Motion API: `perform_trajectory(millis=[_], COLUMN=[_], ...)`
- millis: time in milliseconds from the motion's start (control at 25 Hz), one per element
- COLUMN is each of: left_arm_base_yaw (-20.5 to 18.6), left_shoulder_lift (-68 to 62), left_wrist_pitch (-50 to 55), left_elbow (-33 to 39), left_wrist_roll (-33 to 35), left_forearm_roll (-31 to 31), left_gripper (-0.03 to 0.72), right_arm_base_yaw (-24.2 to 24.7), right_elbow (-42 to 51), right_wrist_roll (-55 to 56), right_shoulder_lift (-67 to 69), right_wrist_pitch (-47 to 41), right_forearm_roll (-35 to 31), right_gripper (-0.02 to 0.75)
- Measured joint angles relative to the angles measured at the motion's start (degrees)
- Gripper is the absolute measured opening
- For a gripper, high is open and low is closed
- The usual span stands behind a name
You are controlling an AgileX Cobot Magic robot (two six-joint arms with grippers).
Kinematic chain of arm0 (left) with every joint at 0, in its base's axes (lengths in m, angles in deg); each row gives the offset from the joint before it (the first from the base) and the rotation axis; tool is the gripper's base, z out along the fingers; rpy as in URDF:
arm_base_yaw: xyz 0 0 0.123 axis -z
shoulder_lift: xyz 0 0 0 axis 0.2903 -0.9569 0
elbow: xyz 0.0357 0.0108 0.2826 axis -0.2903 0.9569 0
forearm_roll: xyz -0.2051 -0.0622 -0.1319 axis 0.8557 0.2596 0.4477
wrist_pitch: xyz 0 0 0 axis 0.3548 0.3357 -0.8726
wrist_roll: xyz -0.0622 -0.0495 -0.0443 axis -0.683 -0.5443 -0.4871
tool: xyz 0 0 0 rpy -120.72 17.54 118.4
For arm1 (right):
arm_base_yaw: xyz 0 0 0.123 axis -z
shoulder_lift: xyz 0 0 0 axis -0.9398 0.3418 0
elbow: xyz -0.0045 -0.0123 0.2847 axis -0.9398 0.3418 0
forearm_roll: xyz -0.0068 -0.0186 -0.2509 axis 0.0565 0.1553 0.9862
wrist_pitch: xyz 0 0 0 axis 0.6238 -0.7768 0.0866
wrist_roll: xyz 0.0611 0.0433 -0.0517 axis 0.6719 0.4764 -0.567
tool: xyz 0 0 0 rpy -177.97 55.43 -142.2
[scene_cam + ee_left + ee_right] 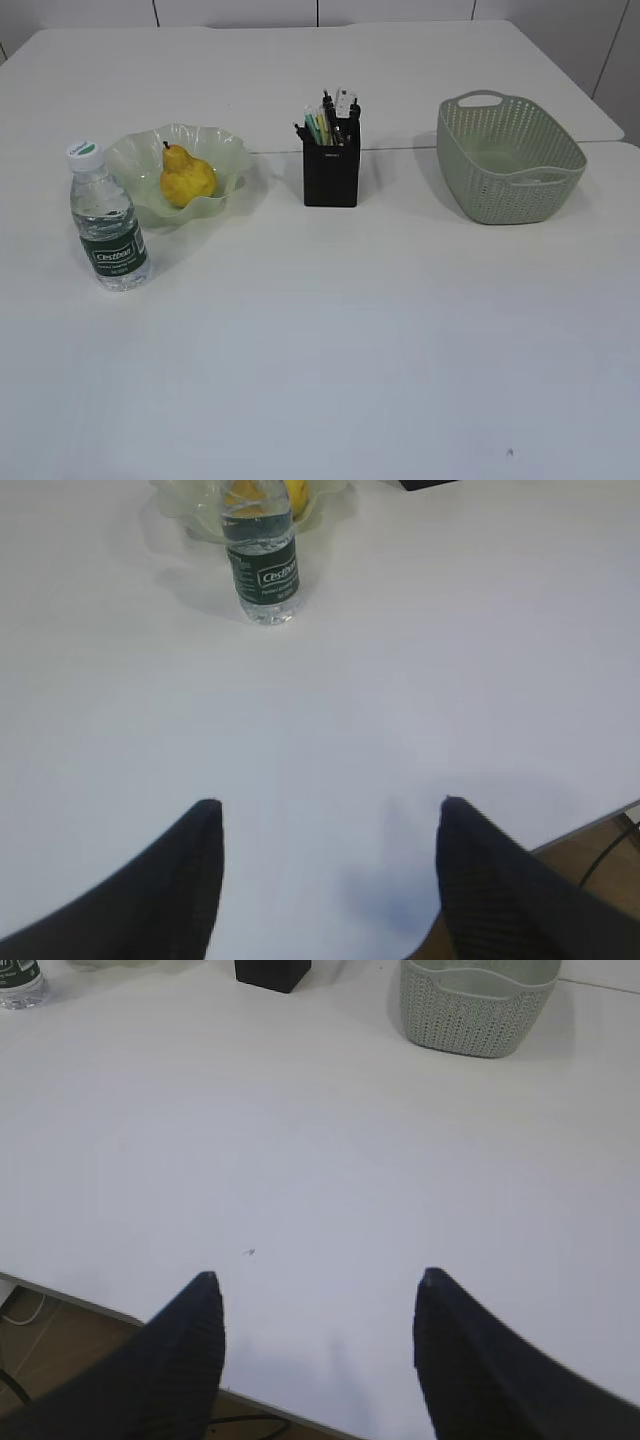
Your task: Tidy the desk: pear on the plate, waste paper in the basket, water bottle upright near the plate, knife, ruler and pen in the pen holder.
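The yellow pear (186,178) lies in the pale green wavy plate (222,150). Just left of the plate, the water bottle (110,225) stands upright on the desk (330,330). The black pen holder (331,172) holds pens and the clear ruler (345,101); I cannot make out the knife among them. The sage green basket (508,155) stands at the right, and the waste paper is hidden. Neither gripper shows in the exterior view. My left gripper (330,803) is open and empty over bare desk, well short of the bottle (265,565). My right gripper (318,1276) is open and empty near the desk's front edge.
In the right wrist view the basket (478,1005) and pen holder (272,972) stand far ahead. A small dark speck (250,1252) marks the desk. The front edge of the desk and the floor below it show beside both grippers.
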Motion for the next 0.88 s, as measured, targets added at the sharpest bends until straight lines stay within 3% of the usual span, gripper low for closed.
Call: perform_trajectory(millis=[280, 400, 680, 880], left_arm_base_yaw=[-0.1, -2.2, -11.0, -11.6], left_shoulder_lift=[0.0, 0.0, 0.0, 0.0], left_wrist_pitch=[-0.1, -0.1, -0.1, -0.1], left_elbow=[0.0, 0.0, 0.0, 0.0], left_wrist_roll=[-0.1, -0.1, -0.1, -0.1], left_forearm_roll=[0.0, 0.0, 0.0, -0.1], left_gripper=[0.468, 0.468, 0.468, 0.467], right_arm_base_yaw=[0.0, 0.6, 7.0, 13.7], right_elbow=[0.0, 0.0, 0.0, 0.0], right_wrist_roll=[0.1, 0.1, 0.1, 0.1], right_shoulder_lift=[0.0, 0.0, 0.0, 0.0], right_wrist_pitch=[0.0, 0.0, 0.0, 0.0], right_forearm_roll=[-0.1, -0.1, -0.1, -0.1], right_gripper=[0.475, 0.475, 0.475, 0.475])
